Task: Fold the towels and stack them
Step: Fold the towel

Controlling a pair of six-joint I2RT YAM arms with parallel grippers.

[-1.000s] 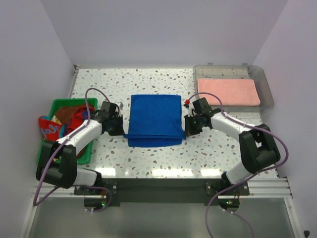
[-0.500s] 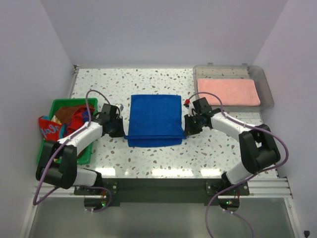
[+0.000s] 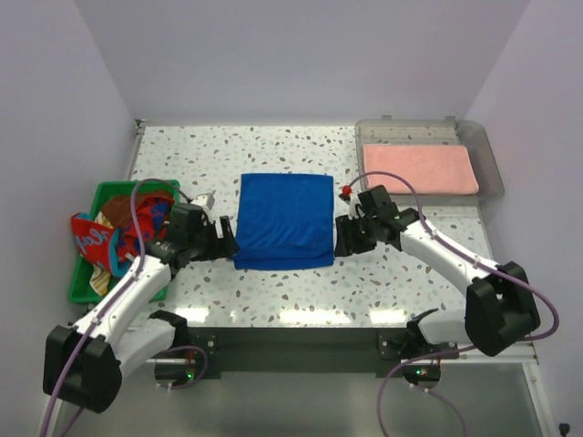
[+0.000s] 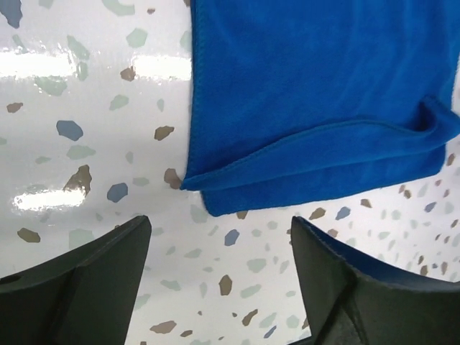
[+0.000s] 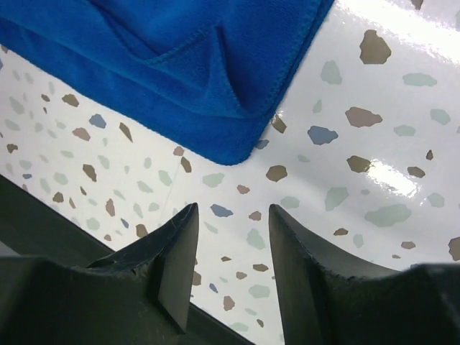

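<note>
**Between two empty hands, a folded royal blue towel [image 3: 284, 218]**

Just ahead of the left hand [image 4: 219, 237], jaws wide with nothing between them, lies one near corner of the towel, flat on the counter [image 3: 392, 273]. The right hand [image 5: 231, 215], half open and also empty, faces the other corner. The cloth looks light and limp, its layers apt to slide; pinch through every layer at the corners. Beyond the right hand, a salmon pink towel [image 3: 419, 168] rests in the clear tray [image 3: 483, 146].
</note>
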